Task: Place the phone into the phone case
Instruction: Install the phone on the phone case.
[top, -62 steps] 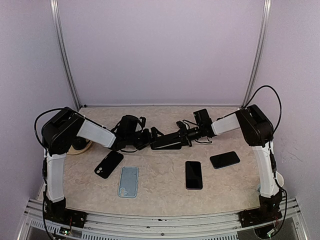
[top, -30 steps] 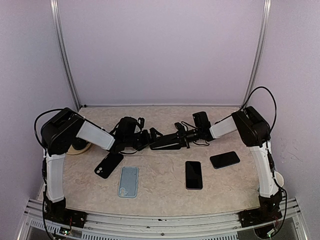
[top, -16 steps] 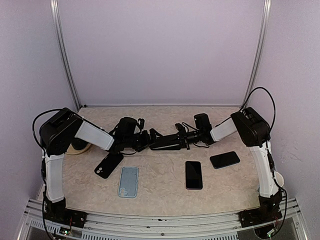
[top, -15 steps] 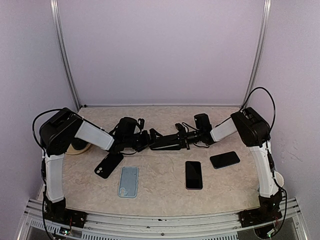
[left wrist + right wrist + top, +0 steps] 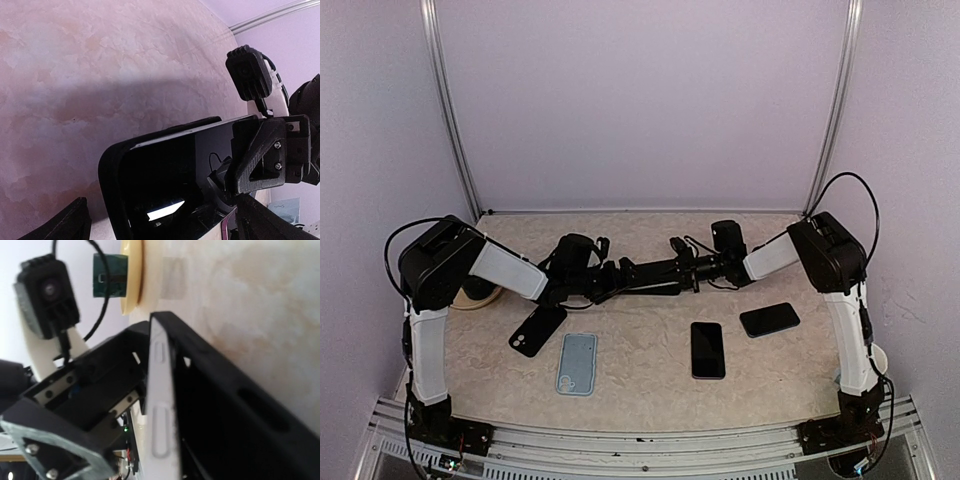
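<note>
Now the right claw (image 5: 678, 268) is clamped on the phone (image 5: 170, 170), partly in the case (image 5: 111, 190); the left claw (image 5: 618, 272) stands wide apart around it.

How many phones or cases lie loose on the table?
4: left, a black flat case and a light blue flat case; right, a glossy black phone and a second black phone beside it. More may be hidden.

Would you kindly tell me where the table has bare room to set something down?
Bare: the middle patch between the light blue case and the black phone, and the far strip of table behind the arms. Crowded: mid-table, where the right claw grips the held phone at the left claw.
</note>
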### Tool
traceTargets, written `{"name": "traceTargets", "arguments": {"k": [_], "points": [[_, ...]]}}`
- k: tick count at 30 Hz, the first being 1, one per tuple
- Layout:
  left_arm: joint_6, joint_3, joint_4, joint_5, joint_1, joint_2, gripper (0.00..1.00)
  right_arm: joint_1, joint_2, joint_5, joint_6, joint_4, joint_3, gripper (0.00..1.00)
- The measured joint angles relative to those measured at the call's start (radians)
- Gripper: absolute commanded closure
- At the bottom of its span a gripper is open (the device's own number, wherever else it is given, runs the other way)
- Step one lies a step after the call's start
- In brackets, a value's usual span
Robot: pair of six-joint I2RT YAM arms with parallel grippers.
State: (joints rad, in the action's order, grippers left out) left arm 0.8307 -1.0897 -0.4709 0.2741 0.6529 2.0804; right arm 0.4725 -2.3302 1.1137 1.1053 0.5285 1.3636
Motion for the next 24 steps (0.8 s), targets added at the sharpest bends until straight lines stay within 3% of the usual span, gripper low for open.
{"name": "traceTargets", "arguments": {"k": [16,24], "points": [[0.017,0.038,-0.083,0.165,-0.01,-0.002,0.15,0.007,0.021,0.035,-0.081,-0.008,-0.015,1.0],[0.041,0.068,-0.167,0.226,-0.017,-0.01,0.27,0.016,0.031,0.055,-0.109,-0.009,-0.021,1.0]]}}
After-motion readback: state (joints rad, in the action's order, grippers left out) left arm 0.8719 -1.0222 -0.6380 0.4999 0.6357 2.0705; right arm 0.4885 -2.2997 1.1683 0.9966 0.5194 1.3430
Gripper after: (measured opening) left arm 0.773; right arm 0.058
